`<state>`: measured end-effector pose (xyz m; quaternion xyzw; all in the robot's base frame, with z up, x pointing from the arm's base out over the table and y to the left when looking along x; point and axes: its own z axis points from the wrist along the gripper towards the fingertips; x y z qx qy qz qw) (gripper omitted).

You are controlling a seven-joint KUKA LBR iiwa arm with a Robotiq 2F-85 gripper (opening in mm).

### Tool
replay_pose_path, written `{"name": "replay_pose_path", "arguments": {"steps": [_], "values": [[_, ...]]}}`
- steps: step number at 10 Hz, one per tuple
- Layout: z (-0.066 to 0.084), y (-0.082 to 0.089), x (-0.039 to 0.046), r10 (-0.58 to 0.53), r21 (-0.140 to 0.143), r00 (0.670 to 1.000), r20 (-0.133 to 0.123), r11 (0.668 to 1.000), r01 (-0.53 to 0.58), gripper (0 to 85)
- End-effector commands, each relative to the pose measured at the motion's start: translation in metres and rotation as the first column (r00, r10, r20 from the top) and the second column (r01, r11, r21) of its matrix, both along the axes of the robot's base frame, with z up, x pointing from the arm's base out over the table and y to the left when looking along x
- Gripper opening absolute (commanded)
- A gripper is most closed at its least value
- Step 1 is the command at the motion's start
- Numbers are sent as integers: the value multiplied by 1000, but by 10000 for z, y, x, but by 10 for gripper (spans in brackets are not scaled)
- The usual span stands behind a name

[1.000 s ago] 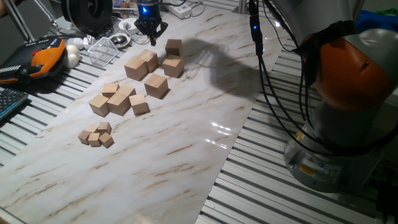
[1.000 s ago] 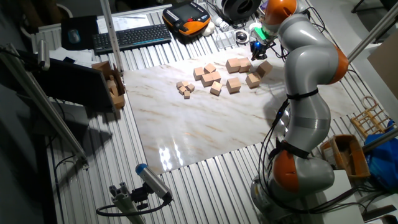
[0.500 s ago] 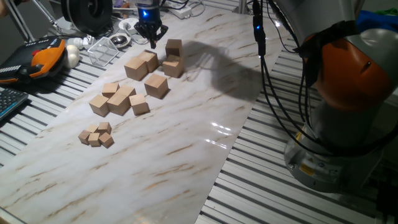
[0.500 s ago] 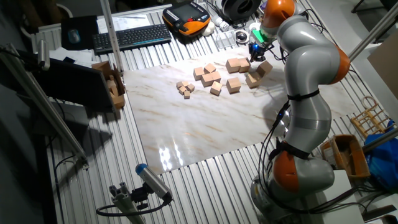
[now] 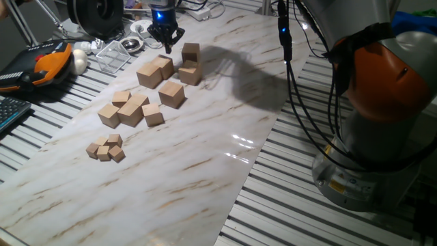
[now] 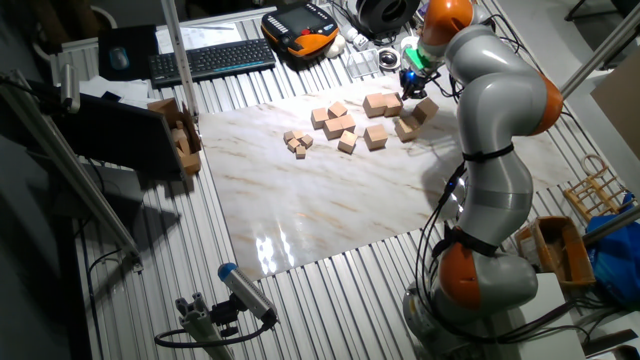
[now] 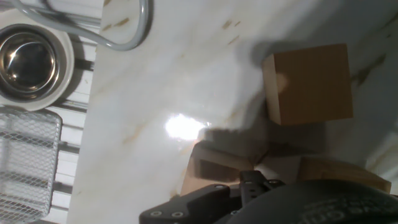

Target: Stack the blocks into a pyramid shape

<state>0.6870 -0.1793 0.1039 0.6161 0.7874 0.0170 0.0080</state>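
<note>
Several large tan blocks lie loose on the marble board. One block (image 5: 190,52) lies farthest back, another block (image 5: 190,72) just in front of it. A touching pair of blocks (image 5: 155,72) sits to their left, and a single block (image 5: 171,93) lies nearer the front. None is stacked. My gripper (image 5: 167,44) hangs at the board's far edge, above and just behind the pair, shut and holding nothing. The other fixed view shows the gripper (image 6: 410,84) beside the same blocks (image 6: 376,104). Looking down from the hand, I see one block (image 7: 308,84) ahead and another (image 7: 211,168) partly hidden under the hand.
Medium cubes (image 5: 128,109) and tiny cubes (image 5: 106,148) lie left of the blocks. A wire basket (image 5: 113,55) and a metal bowl (image 7: 28,59) stand just off the board's far edge. An orange pendant (image 5: 48,61) lies at the left. The arm's base (image 5: 372,143) and cables (image 5: 293,75) stand at the right.
The gripper has hardly moved and is holding still now. No block has moved.
</note>
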Motion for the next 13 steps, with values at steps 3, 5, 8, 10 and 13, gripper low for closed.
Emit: {"name": "replay_pose_path", "arguments": {"steps": [3, 5, 8, 10, 13], "values": [[0, 8, 3, -17, -44, 1000, 18, 999, 17, 0], [0, 8, 3, -56, -65, 998, 13, 996, 57, 0], [42, 33, 13, -71, -20, 997, 5, 997, 71, 0], [76, 164, 37, -72, 4, 997, -6, 997, 72, 0], [102, 411, 77, -104, 3, 995, 5, 995, 104, 0]]}}
